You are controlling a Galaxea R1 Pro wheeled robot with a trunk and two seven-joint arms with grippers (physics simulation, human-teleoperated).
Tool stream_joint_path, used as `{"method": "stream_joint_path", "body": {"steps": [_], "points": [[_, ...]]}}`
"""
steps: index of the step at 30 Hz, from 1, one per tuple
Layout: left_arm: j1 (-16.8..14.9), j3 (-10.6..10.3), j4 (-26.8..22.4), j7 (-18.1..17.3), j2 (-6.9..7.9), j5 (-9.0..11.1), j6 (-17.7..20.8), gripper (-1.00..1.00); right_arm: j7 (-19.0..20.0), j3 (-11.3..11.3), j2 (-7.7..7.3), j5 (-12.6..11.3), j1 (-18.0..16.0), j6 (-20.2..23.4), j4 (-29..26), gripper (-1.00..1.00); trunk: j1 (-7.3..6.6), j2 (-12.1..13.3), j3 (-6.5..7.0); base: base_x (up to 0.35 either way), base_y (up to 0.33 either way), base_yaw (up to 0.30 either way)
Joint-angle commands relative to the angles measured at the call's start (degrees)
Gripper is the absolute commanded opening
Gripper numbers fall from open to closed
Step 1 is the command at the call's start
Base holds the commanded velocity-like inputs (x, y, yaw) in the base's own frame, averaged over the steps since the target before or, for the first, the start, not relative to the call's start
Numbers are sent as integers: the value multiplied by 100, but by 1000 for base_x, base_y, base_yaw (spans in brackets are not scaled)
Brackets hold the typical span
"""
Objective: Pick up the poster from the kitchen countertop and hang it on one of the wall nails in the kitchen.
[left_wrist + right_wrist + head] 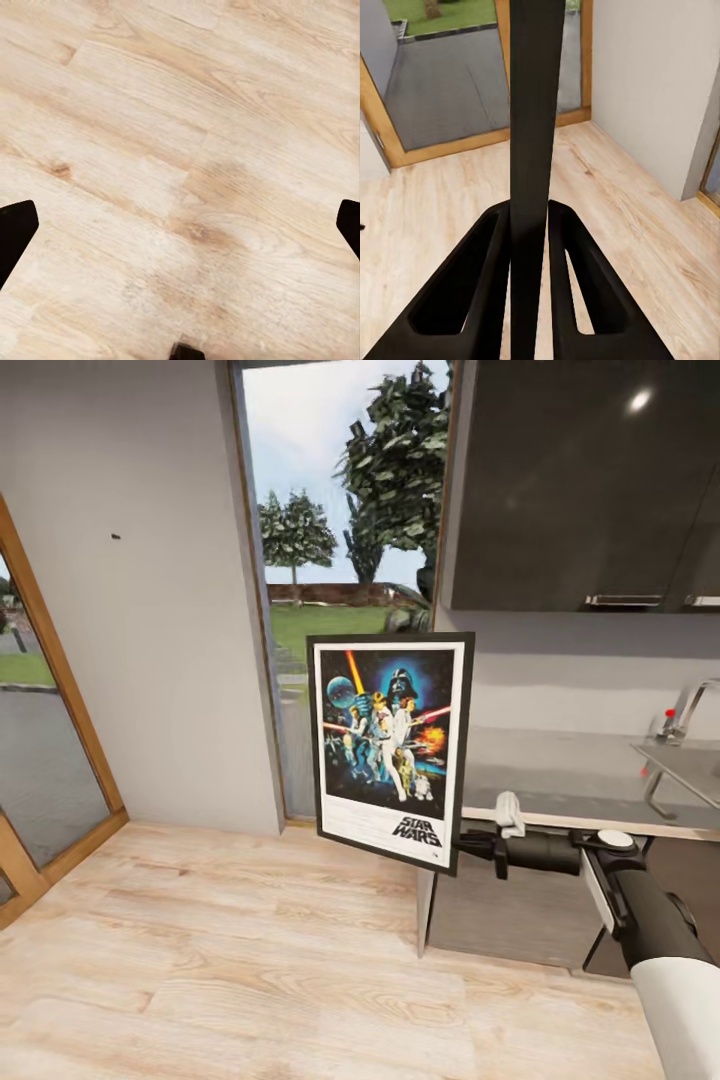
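The Star Wars poster hangs upright in the air in front of the window, facing me. My right gripper is shut on its lower right edge, arm reaching in from the right. In the right wrist view the poster's black frame edge runs between the two fingers, clamped tight. A tiny dark wall nail dots the pale grey wall up at the left, well away from the poster. The kitchen countertop with its steel sink lies to the right behind the arm. My left gripper is open over wood floor.
A tall window stands behind the poster. Dark upper cabinets hang at the right. A wood-framed glass door is at the left. A white part of my right gripper shows against the counter's front edge. Light wood floor spreads below.
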Motion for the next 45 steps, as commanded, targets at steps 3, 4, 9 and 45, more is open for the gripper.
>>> {"method": "stream_joint_path", "body": {"steps": [3,4,9,45], "points": [[-3,12,-13,-30,-2,22,46,100,134,-17,-10,15,-11,85,1,-100,-65,115,47,0,0,0],[-1,12,-13,-30,-2,22,46,100,142,-18,-11,15,-11,85,1,-100,-87,155,65,0,0,0],[-2,12,-15,-30,-2,23,46,100,171,-45,-15,9,-13,88,5,-100,-197,356,155,0,0,0],[-3,12,-15,-30,-2,22,46,100,176,-292,10,-6,-14,79,-4,-100,-987,1800,801,0,0,0]]}}
